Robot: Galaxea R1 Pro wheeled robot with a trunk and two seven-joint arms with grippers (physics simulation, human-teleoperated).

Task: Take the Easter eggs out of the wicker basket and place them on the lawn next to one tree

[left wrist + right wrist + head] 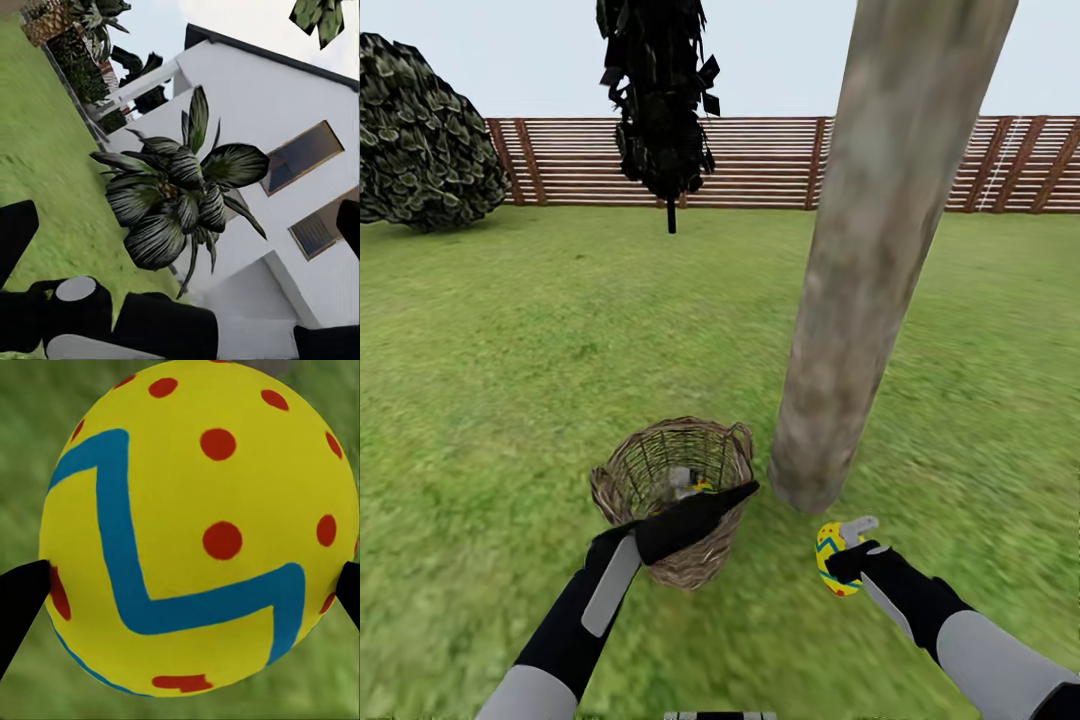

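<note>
Right pincer (844, 556) pinching one Easter egg (830, 558) above lawn (510, 350), tree (860, 300) just beyond; left pincer (745, 490) at wicker basket (660, 470) rim, state unclear; risk: egg rolling off if dropped from height.

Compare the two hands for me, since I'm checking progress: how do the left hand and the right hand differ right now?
The right hand is shut on an Easter egg, beside the foot of the tree; the left hand holds nothing visible. The left hand reaches over the rim of the wicker basket; the right hand is clear of it, low over the lawn. Both are black.
</note>
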